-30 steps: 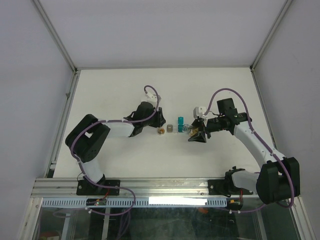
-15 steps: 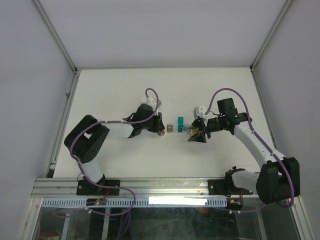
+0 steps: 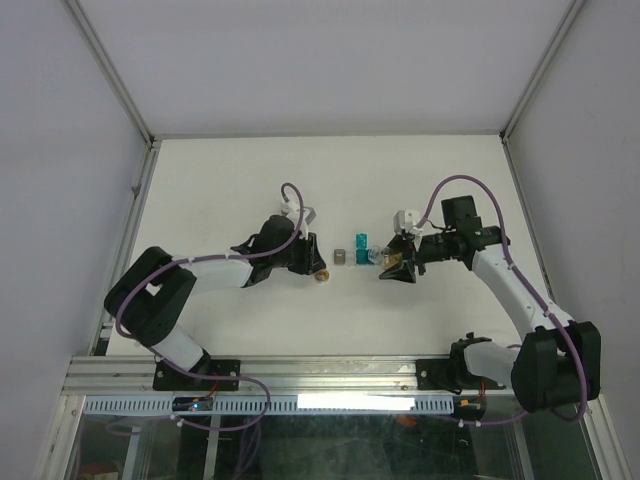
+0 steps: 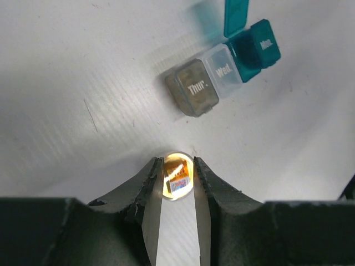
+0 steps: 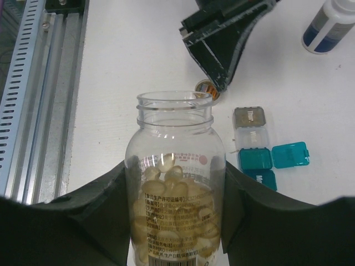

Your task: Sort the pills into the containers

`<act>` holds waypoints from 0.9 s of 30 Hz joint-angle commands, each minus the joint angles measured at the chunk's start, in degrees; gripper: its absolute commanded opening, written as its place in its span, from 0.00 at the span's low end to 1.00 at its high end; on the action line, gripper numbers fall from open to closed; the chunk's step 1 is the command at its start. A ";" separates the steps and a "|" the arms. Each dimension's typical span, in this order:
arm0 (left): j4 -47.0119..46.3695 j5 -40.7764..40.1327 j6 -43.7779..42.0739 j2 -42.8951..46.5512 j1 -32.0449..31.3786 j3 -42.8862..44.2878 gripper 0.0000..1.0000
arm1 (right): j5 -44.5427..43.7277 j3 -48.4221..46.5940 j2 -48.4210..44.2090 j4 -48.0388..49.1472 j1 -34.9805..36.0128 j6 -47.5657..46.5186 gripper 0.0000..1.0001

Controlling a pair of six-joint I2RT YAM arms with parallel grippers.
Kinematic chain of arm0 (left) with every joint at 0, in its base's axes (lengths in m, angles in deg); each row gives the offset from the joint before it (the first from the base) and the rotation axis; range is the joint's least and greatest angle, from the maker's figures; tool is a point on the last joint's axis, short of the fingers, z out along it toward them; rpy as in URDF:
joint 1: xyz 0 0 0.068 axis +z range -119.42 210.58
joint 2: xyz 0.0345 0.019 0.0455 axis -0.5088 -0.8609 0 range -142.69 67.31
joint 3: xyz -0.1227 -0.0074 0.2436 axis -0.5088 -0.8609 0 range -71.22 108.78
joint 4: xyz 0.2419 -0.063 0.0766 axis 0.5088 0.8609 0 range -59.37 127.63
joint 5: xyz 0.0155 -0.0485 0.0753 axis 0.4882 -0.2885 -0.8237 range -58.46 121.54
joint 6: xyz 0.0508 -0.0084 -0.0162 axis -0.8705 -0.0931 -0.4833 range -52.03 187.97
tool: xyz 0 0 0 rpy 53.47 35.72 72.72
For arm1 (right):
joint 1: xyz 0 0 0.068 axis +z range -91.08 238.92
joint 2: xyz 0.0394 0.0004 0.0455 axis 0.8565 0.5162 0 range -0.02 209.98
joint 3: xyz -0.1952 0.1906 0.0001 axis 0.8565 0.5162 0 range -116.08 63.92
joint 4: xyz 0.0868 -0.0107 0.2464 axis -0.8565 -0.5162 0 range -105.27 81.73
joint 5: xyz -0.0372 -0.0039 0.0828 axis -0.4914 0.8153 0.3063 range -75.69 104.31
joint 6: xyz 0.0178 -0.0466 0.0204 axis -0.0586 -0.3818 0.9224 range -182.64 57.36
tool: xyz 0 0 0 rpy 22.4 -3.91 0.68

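At left, holds the empty left claw just over a tiny round amber lid on the table, fingers (image 4: 145,194) only a sliver apart and opening. Sits low over the white table (image 4: 66,66); cannot tell whether touching it.

Just right of that, near the claw tips but apart from them, a row of little boxes touching side by side:
- First, the grey box (image 4: 194,90) marked "Thur.", at the left end, shut.
- Next, the clear box (image 4: 223,69) marked "Wed.", shut.
- Then a teal box (image 4: 244,55) lying open, lid (image 4: 236,16) flipped up on the far side.
- Last, a second teal box (image 4: 265,43), shut.

At right, grips a clear uncapped bottle (image 5: 175,221) in the right claw (image 5: 175,166), fingers spread wide round its body and touching both sides. Carries pale yellow pills (image 5: 166,166) heaped in the part away from the mouth. Points its mouth leftward toward the lid, just right of the row's teal end; tilt hard to judge.

In the right wrist view only, a white bottle (image 5: 327,25) with a blue band on the far side, cut off by the frame edge.
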 commanded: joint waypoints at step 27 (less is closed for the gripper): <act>-35.53 10.89 12.94 49.17 -0.18 -28.15 0.99 | 3.80 -5.13 -18.68 80.27 -20.96 99.90 0.00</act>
